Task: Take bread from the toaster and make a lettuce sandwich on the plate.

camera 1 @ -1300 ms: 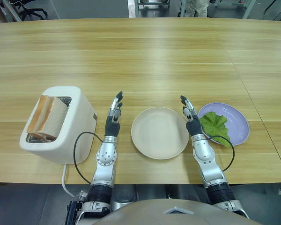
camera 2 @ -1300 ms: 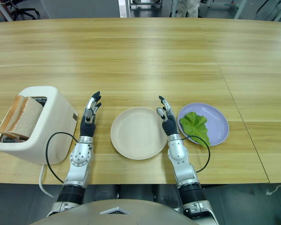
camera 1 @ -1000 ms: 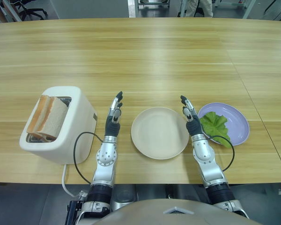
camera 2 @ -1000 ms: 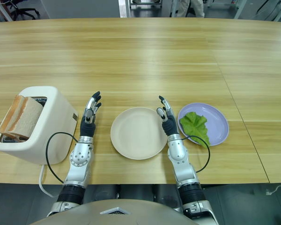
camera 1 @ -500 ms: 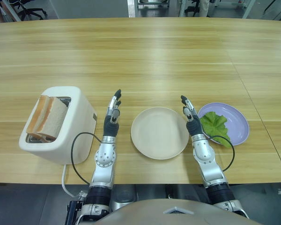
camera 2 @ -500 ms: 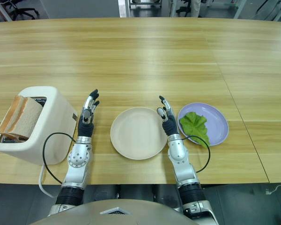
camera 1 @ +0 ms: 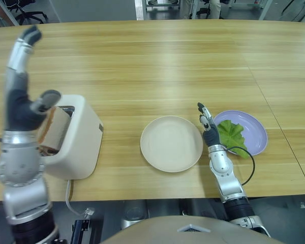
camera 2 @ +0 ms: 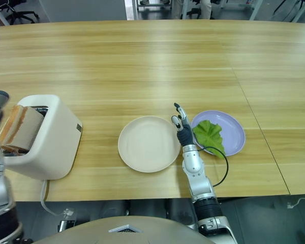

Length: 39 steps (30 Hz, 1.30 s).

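Bread (camera 2: 19, 133) stands as two slices pressed close together in the slot of the toaster (camera 1: 79, 140), at the left of the wooden surface (camera 1: 168, 66), so the first risk is probably a grasp that takes both slices at once or only clips a corner. The left hand (camera 1: 20, 101) hangs high beside the toaster, fingers stretched wide, thumb apart and holding nothing. The right hand (camera 1: 207, 126) stands upright between the cream plate (camera 1: 171, 144) and the purple plate (camera 1: 256, 129), its fingers straight and likewise empty. The slices look soft and porous with brown crusts, and a hard pinch would likely dent or tear them. The toaster is a smooth, rounded cream box. It may slide or tilt on the polished wood if a slice catches in the slot, and its cord (camera 1: 71, 198) dangling over the near edge could snag. The cream plate is round, shallow and matte, and bare. The lettuce (camera 1: 231, 134) lies ruffled and limp on the glossy purple plate, and it may well fold or slip from stiff fingers
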Motion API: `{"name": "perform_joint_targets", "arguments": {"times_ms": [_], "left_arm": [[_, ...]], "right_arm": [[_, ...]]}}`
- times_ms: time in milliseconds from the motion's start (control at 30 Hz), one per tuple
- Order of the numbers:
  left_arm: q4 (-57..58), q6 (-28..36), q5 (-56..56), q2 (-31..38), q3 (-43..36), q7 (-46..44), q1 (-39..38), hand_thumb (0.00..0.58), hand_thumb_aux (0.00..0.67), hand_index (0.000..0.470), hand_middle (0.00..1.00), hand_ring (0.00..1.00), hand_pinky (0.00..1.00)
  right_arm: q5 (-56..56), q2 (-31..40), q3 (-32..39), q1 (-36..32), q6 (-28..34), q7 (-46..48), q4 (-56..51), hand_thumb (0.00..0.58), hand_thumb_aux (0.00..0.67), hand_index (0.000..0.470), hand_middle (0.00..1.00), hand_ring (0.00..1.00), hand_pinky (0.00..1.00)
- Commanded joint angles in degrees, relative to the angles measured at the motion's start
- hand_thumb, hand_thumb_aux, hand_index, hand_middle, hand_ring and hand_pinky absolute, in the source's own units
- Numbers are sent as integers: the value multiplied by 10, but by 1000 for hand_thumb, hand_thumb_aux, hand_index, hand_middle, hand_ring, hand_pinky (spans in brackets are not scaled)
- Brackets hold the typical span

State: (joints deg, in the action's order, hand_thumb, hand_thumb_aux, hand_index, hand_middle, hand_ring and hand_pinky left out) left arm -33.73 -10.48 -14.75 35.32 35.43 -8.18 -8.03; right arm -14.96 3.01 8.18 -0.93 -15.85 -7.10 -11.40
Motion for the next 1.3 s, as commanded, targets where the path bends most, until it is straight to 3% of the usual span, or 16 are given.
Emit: {"name": "perform_joint_targets", "arguments": {"times_ms": [33, 300, 600, 1300], "left_arm": [[34, -14, -77, 64, 58, -37, -44, 0, 0, 0, 0, 0, 0], [218, -35, -263, 170, 67, 21, -122, 0, 0, 0, 0, 0, 0], [327, -71, -357, 260, 13, 88, -144, 0, 0, 0, 0, 0, 0], [387, -95, -406, 366, -101, 121, -139, 0, 0, 0, 0, 0, 0]], "right_arm": [[0, 0, -2, 0, -1, -2, -6, 0, 0, 0, 0, 0, 0], [3, 2, -6, 1, -3, -3, -6, 0, 0, 0, 0, 0, 0], [7, 3, -7, -2, -1, 0, -4, 0, 0, 0, 0, 0, 0], [22, -7, -8, -7, 6, 4, 2, 0, 0, 0, 0, 0, 0]]}}
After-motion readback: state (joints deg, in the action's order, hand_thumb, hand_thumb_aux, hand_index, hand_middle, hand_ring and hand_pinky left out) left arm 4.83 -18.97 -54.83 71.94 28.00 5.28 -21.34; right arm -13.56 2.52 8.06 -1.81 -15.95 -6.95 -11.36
